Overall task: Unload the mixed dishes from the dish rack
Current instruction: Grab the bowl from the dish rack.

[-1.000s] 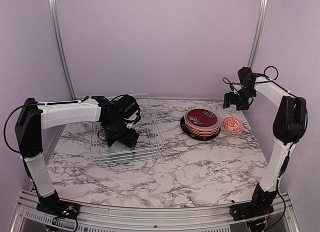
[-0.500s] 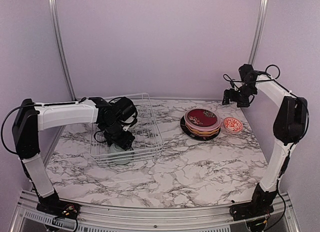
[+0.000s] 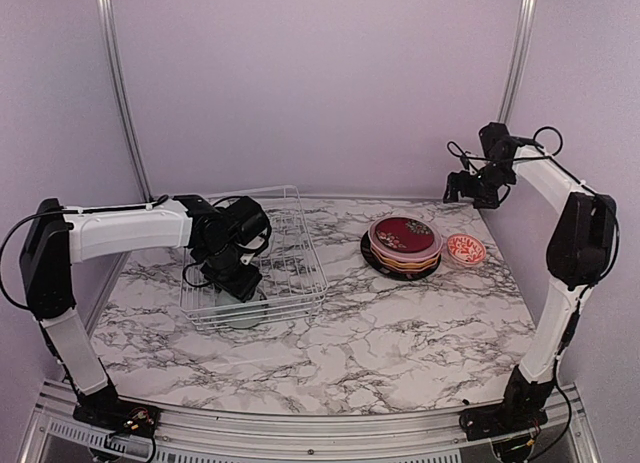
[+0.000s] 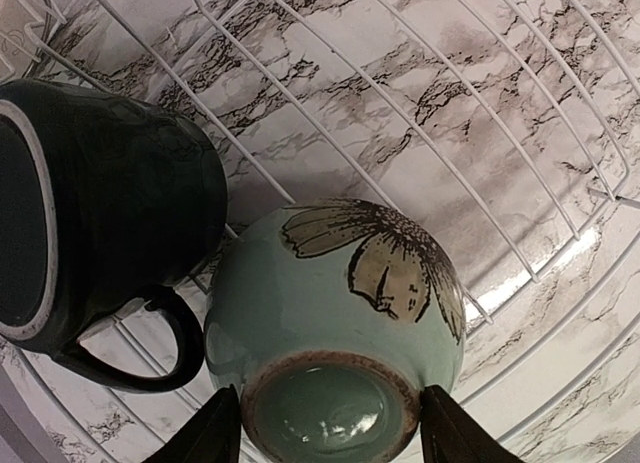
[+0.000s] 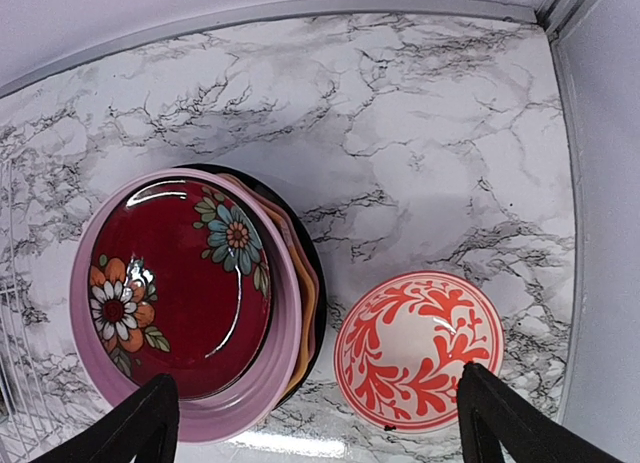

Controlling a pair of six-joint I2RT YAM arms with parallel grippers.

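Note:
The white wire dish rack point(image 3: 295, 268) stands at the left of the table. In it a pale green bowl point(image 3: 243, 310) with a painted flower lies upside down, and a dark green mug point(image 4: 110, 203) lies on its side touching it. My left gripper point(image 3: 240, 288) is down inside the rack, open, its fingers on either side of the bowl's foot ring point(image 4: 330, 408). My right gripper point(image 3: 462, 191) is open and empty, high above the back right corner. Below it a stack of plates point(image 3: 403, 248) has the floral red plate point(image 5: 170, 283) on top, and the pink-white floral bowl point(image 5: 418, 348) sits beside it.
The rack's wires point(image 4: 400, 141) run under and around the bowl and the mug. The side wall point(image 5: 600, 183) stands just right of the floral bowl. The back wall is close behind my right gripper.
My left gripper has moved slightly left over the pale green bowl. My right gripper has risen.

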